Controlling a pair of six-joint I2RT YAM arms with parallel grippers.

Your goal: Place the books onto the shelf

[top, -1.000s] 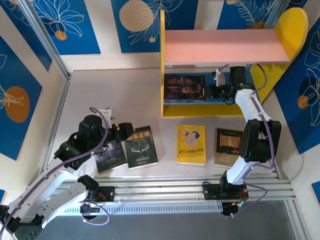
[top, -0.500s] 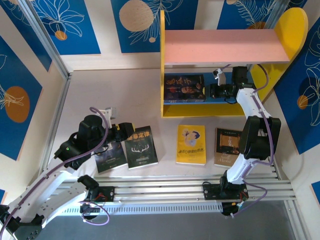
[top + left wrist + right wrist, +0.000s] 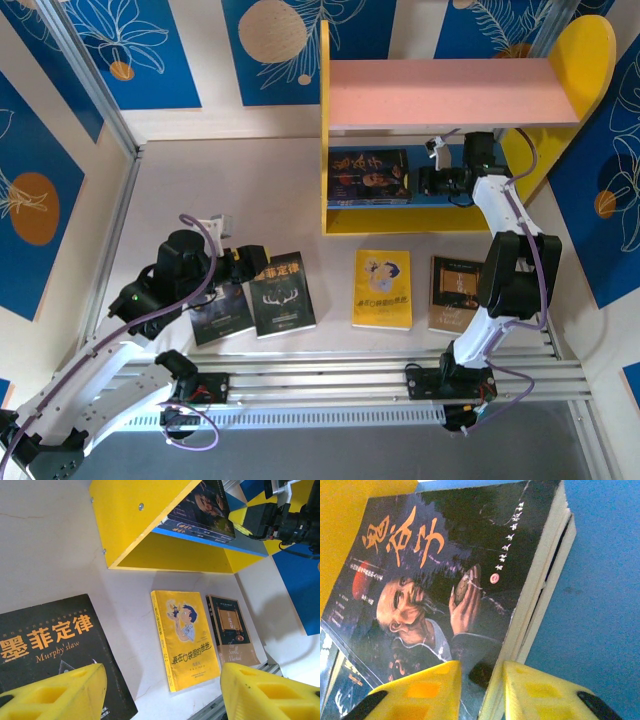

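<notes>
The pink upper board (image 3: 450,92) of the shelf (image 3: 325,120) does not cover the back of the blue lower board (image 3: 600,605). From above, the stack of dark books (image 3: 368,177) lying there shows its top cover from front to back, and how many it holds cannot be counted. The right gripper (image 3: 482,672) reaches in under the pink board at the stack's right end. Its jaws stand narrowly apart astride the near corner of the top book (image 3: 445,580), and whether the fingers (image 3: 420,692) press on it cannot be told. The right arm cuts off the right edge of the brown book (image 3: 452,290), and the left arm hides the far part of a dark book (image 3: 222,312). The left gripper (image 3: 248,262) hangs wide open and empty over the table (image 3: 230,190), at the far left corner of the black book (image 3: 283,293) titled Murphy's law. Bare blue board lies right of the stack. Open table lies behind the four loose books, which sit in a row near the rail (image 3: 330,385). The yellow book (image 3: 382,289) carries a cartoon boy; the top book shows orange characters and an old man's face
</notes>
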